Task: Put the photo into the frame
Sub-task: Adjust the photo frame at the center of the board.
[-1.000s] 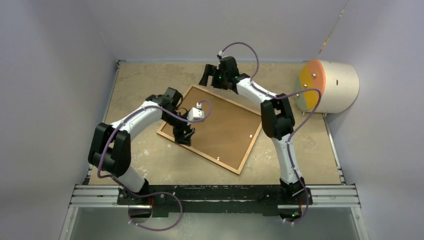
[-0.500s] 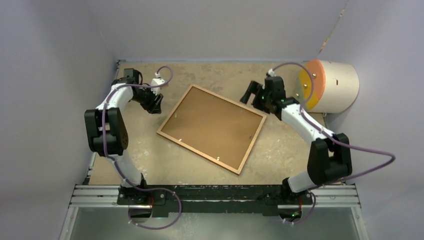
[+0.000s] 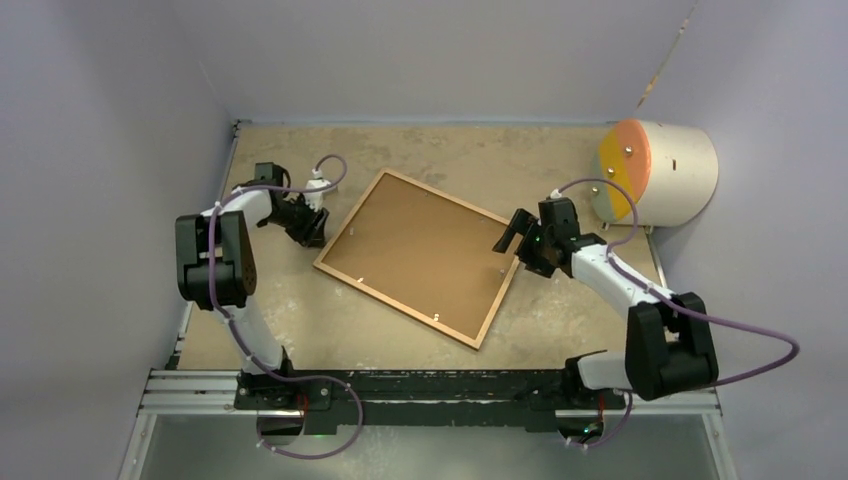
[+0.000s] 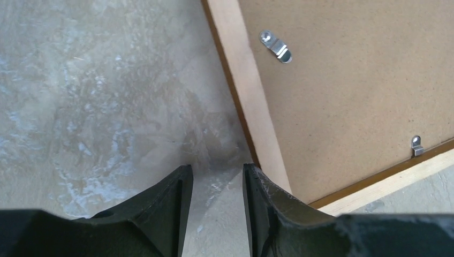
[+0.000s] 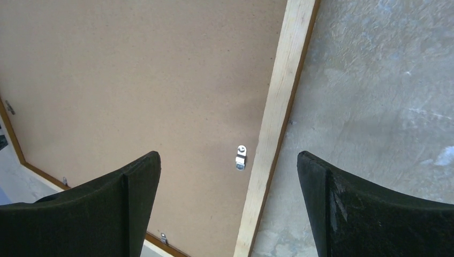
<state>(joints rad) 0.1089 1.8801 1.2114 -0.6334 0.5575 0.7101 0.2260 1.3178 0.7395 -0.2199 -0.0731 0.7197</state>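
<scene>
- The frame (image 3: 397, 306) is lying flat on the worktop (image 3: 300, 320), back side up and turned askew to the worktop's edges.
- A plain brown backing board (image 3: 425, 255) is sitting inside the frame, filling it rail to rail.
- Small metal clips are showing along the frame's inner edge: two (image 4: 275, 45) in my left wrist view and several (image 5: 241, 157) in my right wrist view.
- My left fingers (image 4: 216, 168) are hovering just outside the frame's left rail, near its left corner. They are standing only a little apart, with bare worktop showing between them and nothing gripped.
- My right fingers (image 5: 229, 158) are spreading wide over the frame's right rail, one over the board and the other over the worktop outside the frame. They are grasping nothing.
- A drum with an orange face (image 3: 665, 172) is resting well beyond the frame's right corner, at the worktop's far edge.
</scene>
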